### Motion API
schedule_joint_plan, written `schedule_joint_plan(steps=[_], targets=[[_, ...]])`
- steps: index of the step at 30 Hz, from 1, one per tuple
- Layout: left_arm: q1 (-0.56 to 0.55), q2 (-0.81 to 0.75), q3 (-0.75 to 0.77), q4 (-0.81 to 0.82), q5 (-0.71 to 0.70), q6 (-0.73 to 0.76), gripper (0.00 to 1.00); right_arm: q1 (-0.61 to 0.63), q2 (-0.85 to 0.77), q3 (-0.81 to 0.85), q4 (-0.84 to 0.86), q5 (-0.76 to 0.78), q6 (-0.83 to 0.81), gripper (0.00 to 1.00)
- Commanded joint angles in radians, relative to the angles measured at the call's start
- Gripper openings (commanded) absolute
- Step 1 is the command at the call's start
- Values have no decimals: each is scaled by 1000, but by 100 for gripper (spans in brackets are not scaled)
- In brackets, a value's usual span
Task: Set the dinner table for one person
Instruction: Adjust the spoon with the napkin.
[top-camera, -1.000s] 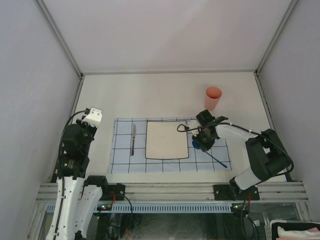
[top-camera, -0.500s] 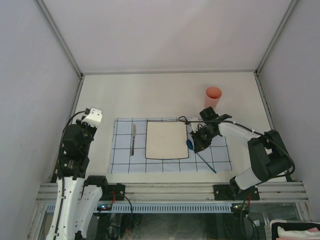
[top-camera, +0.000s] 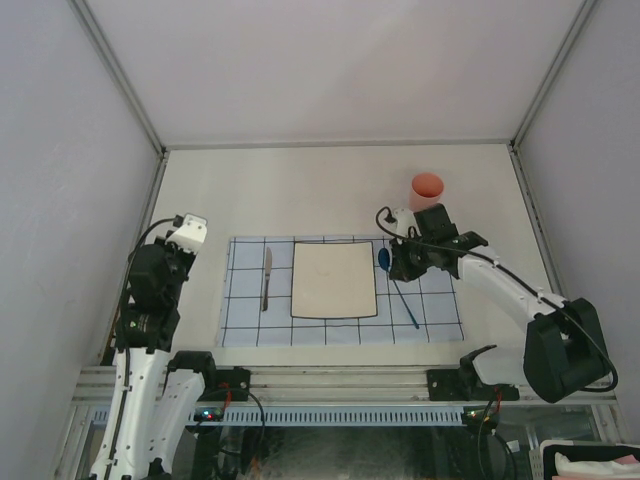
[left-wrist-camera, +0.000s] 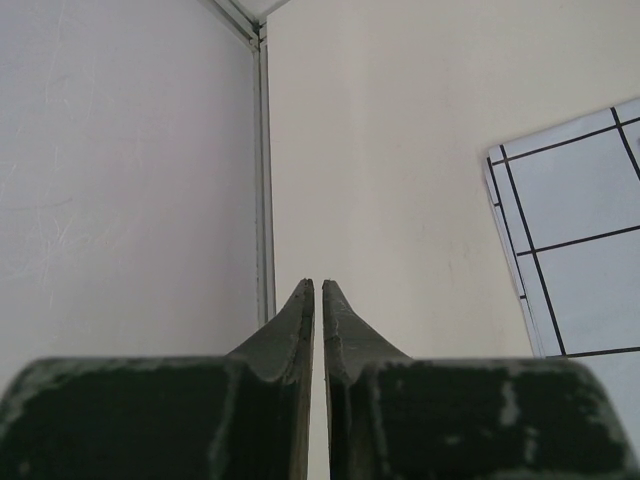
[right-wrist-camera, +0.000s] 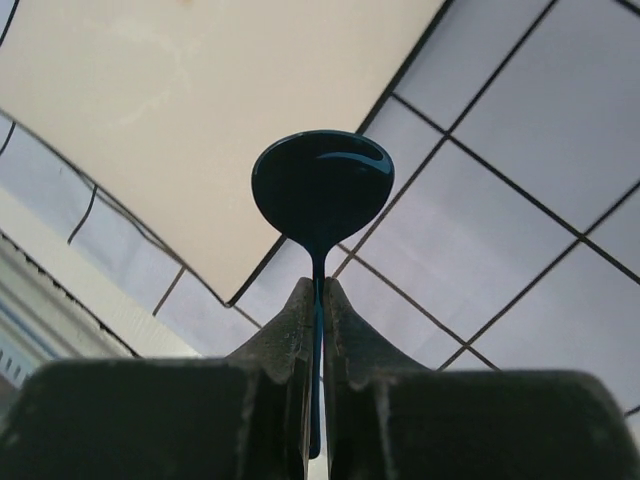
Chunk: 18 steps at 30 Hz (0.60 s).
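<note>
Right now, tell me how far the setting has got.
Done: checked mat laid, square plate on it, knife to the plate's left. In hand: right gripper shut on the blue spoon, over the mat right of the plate. Left: set the spoon down; perhaps bring the pink cup closer.

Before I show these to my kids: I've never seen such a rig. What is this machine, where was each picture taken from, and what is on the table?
It is two robot arms, left and right, bolted at the near edge of a table, each ending in a two-finger gripper. The wide picture comes from a fixed camera above and behind them; the two close-ups come from cameras on the wrists. On the table lies a blue checked cloth with a square plate, a knife to its left, and a pink cup beyond the cloth. The right gripper is shut on a dark blue spoon, pinching its handle just behind the bowl, beside the plate. The left gripper is shut and holds nothing.
</note>
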Motion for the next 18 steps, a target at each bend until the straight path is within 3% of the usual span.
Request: schedule_joint_plan(steps=[1, 10, 18], targets=[[-6, 4, 43, 28, -2, -9, 10, 15, -30, -5, 81, 135, 137, 0], [-5, 7, 49, 22, -1, -18, 10, 36, 98, 53, 50, 268, 307, 0], [-6, -23, 32, 6, -11, -5, 9, 44, 138, 54, 134, 395, 367, 0]])
